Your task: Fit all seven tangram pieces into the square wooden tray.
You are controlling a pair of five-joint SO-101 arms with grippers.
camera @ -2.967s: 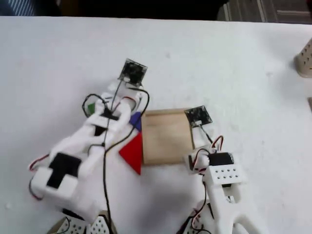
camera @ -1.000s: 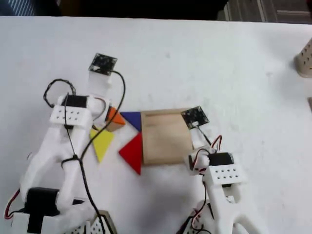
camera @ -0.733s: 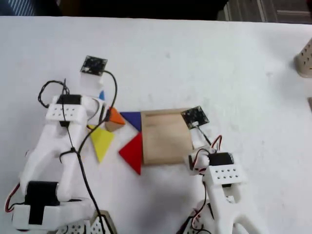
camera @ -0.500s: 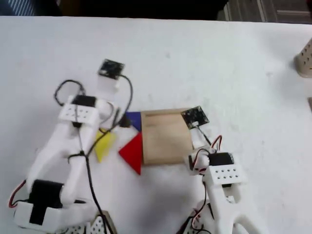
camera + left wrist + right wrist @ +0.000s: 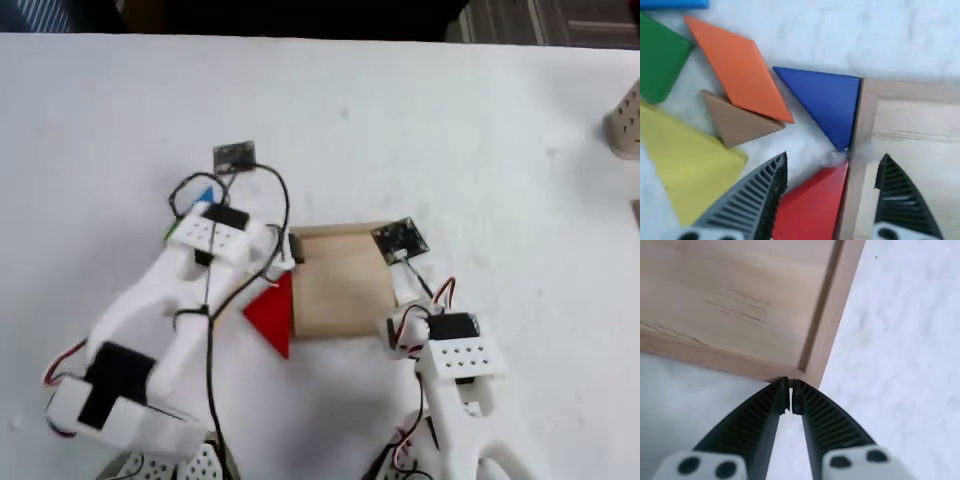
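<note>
1. Tray [image 5: 340, 285] lies between your two arms. The floor you can see is bare wood with no piece on it, so I judge the task barely begun.
2. Your right gripper [image 5: 790, 390] is clenched on nothing, with its tips right at the tray's outer corner. It probably stands there as a stop, so the tray cannot slide when pieces are pushed in from the other side.
3. Your left gripper [image 5: 834, 159] is spread wide and holds nothing. It straddles the opposite rim, with one finger over the tray floor and the other over the table [image 5: 840, 30] outside.
4. The red triangle [image 5: 812, 205] lies between those fingers, its edge against the rim. The blue triangle [image 5: 827, 107] lies just ahead of the tips and also butts the rim.
5. The yellow triangle [image 5: 685, 170] lies beside the outer finger.
   - Ahead of that finger, the brown triangle [image 5: 737, 125] touches the orange parallelogram [image 5: 737, 75].
   - The green square [image 5: 660, 55] and a light-blue piece [image 5: 670, 4] lie farthest off.
6. Red looks like your next pick. It lies flat, so the fingers must catch its edges, and the rim crowds one side.
</note>
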